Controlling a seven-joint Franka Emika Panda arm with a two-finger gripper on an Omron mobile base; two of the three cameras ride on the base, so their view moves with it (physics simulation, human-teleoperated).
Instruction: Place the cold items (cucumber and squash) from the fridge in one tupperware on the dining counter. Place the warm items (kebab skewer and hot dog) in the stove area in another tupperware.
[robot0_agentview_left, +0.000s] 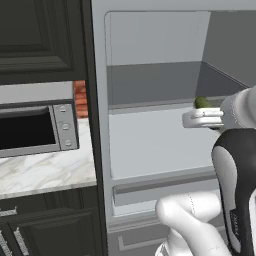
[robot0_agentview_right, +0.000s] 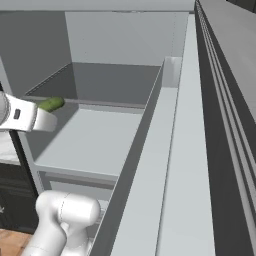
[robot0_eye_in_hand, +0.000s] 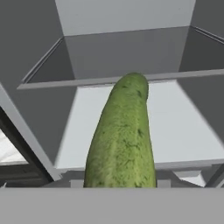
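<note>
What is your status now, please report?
Tool shut on cucumber, raised in front of the open fridge. Cucumber points into the fridge, clear of the shelf. Nothing blocks the way.

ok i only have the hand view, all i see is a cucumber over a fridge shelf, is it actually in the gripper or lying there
Observer: In the left base view the cucumber sticks out past the gripper, raised off the fridge shelf, so it looks held.
Operator: anything beside the fridge
Observer: A microwave sits on a marble counter just left of it.
Operator: where's the fridge door
Observer: Swung open on the right; the right base view shows the fridge door running alongside the arm.
</note>
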